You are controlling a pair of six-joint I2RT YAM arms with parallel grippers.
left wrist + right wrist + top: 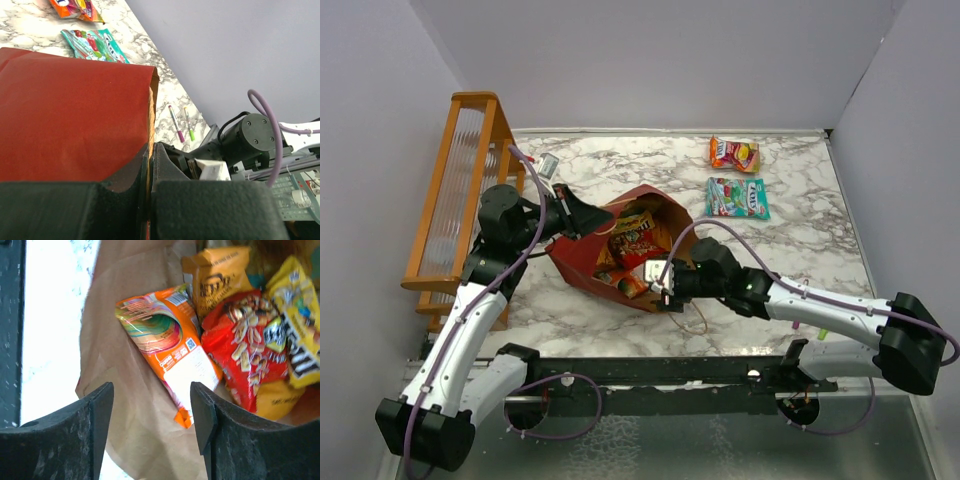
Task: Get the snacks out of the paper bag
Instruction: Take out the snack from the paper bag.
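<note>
Paper bag (578, 262): on its side, mouth open.
Left gripper (150, 162): jaws pinched on bag wall at rim.
Right gripper (150, 395): jaws wide, empty, at bag mouth.
Teal packet (737, 197), orange-red packet (733, 153): outside, well beyond bag.
Orange packet (167, 347), red packet (247, 352), yellow packet (295, 325): inside bag.
Judged under half done.

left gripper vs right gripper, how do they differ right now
The left gripper is shut on the edge of the paper bag; the right gripper is open, holding nothing. The left gripper sits along the bag's red outer wall; the right gripper points into its mouth, toward an orange packet. Both are at the bag's opening.
</note>
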